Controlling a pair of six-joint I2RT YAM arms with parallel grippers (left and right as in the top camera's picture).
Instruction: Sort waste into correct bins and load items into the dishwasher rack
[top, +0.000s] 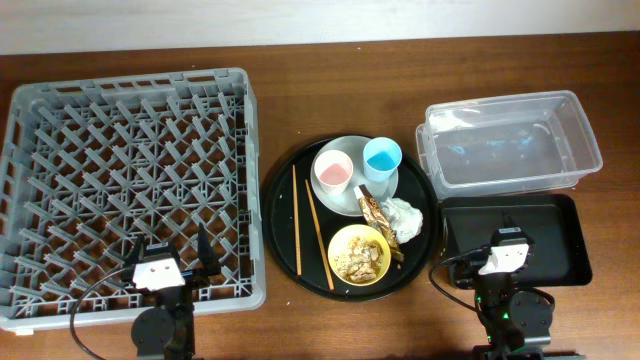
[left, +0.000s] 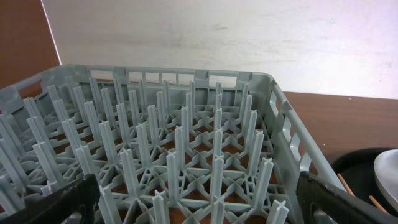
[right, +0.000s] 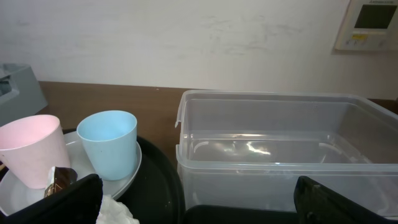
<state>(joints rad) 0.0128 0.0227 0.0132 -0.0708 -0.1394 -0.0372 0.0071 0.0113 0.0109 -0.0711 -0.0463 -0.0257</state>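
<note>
The grey dishwasher rack fills the left and holds nothing. On a round black tray lie a pale plate with a pink cup and a light-blue cup, two chopsticks, a yellow bowl of beige food scraps, a gold-brown wrapper and a white napkin. My left gripper is open over the rack's front pegs. My right gripper is open and empty over the small black tray.
The clear tub stands empty behind the small black tray at the right. The right wrist view shows the pink cup, blue cup and napkin at left. A wall runs along the table's far edge.
</note>
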